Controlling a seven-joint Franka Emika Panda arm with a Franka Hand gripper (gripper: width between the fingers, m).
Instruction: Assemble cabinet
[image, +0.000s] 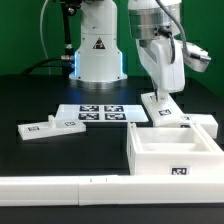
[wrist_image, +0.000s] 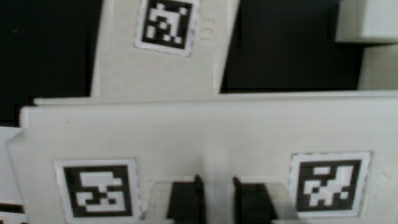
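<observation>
The cabinet box (image: 172, 152) is a large white open box with a tag on its front, at the front of the exterior view's right. My gripper (image: 160, 97) reaches down just behind it and is shut on a flat white panel (image: 159, 109). In the wrist view my gripper (wrist_image: 217, 202) has its two dark fingers close together on that panel (wrist_image: 214, 130), between the panel's two tags. Another flat white panel (image: 49, 127) lies on the exterior view's left. A further tagged white piece (wrist_image: 169, 45) lies beyond the held panel.
The marker board (image: 100, 113) lies flat in the middle in front of the robot base (image: 97, 50). A long white rail (image: 60, 188) runs along the front edge. A white piece (image: 198, 123) lies behind the box on the right.
</observation>
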